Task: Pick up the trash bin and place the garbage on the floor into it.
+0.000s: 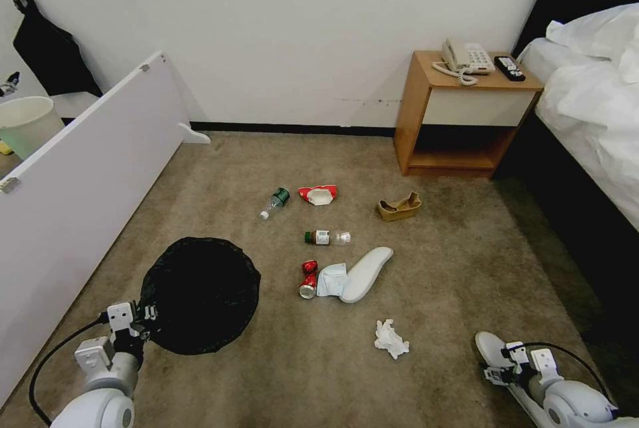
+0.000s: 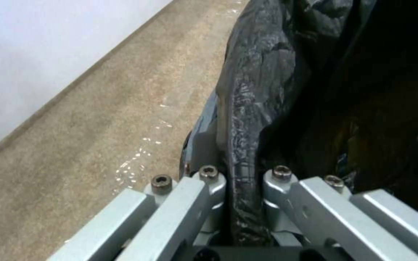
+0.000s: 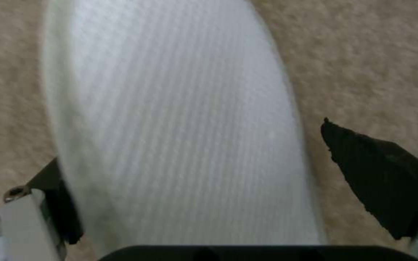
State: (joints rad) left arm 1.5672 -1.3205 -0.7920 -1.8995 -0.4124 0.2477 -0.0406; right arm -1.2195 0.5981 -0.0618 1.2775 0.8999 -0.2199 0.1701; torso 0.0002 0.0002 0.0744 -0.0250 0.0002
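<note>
Left gripper point(image 2: 240, 185) pinches trash bin point(image 2: 248, 108) rim; right gripper point(image 3: 228, 174) straddles slipper point(image 3: 170, 127).

Bin point(image 1: 200, 295): black crinkled liner. Floor point(image 1: 452, 295): beige-brown carpet. Slipper point(image 3: 170, 127): white with a fine ribbed weave; second slipper point(image 1: 365, 273): plain white. 1 clear bottle carries a green label, the other a green cap. Can point(image 1: 309, 279): red and silver. Wrapper point(image 1: 318, 194): red and white. Tissue point(image 1: 390, 339): white. Paper bag point(image 1: 399, 207): brown. Right gripper point(image 3: 228, 203) pads: black.
</note>
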